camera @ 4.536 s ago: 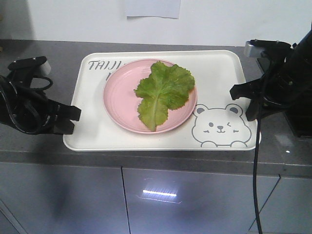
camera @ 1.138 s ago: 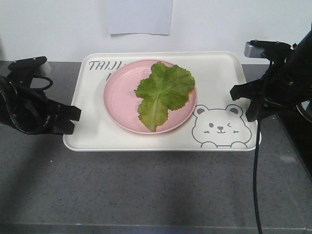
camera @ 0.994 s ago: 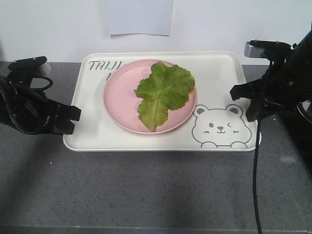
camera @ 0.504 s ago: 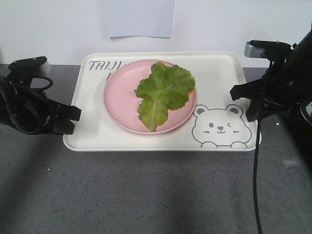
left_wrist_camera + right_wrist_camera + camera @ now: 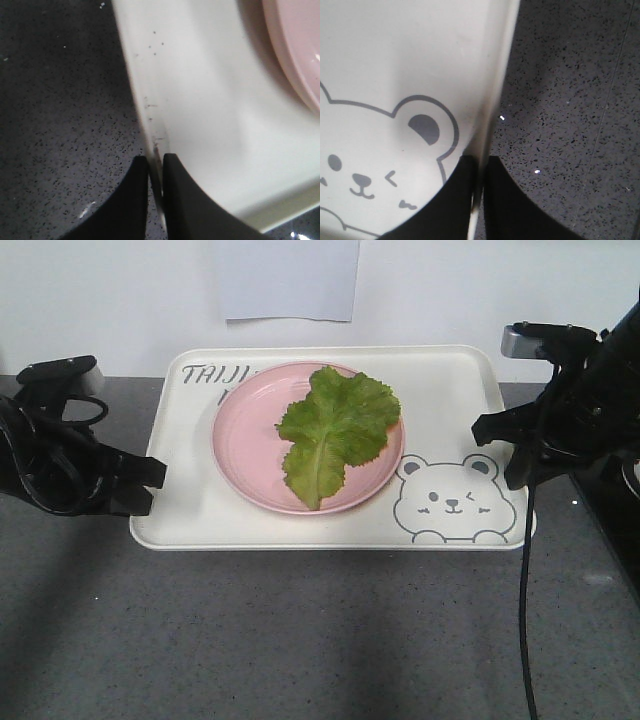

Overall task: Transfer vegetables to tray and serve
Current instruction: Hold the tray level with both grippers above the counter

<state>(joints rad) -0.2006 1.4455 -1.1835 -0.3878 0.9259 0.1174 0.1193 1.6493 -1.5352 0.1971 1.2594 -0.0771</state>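
The vegetables [image 5: 335,430], one ruffled green lettuce leaf, lie on a round pink plate [image 5: 240,445] that sits on the cream-white tray [image 5: 440,380]. My left gripper [image 5: 150,485] is shut on the tray's left rim; in the left wrist view its black fingers [image 5: 125,200] pinch that rim [image 5: 145,100]. My right gripper [image 5: 510,455] is shut on the right rim beside the bear print [image 5: 450,500]. From the right wrist view, the gripper [image 5: 479,175] clamps the rim [image 5: 495,90] by the bear's ear [image 5: 425,127].
A grey speckled countertop [image 5: 300,640] lies below and in front of the tray. A white wall [image 5: 500,290] with a sheet of paper [image 5: 290,280] stands behind. A dark object [image 5: 615,530] sits at the right edge of the counter.
The counter's front edge and cabinet have dropped out of view, and the counter fills the foreground. The wall and paper sit lower and closer behind the tray. Both grippers keep their hold on the tray.
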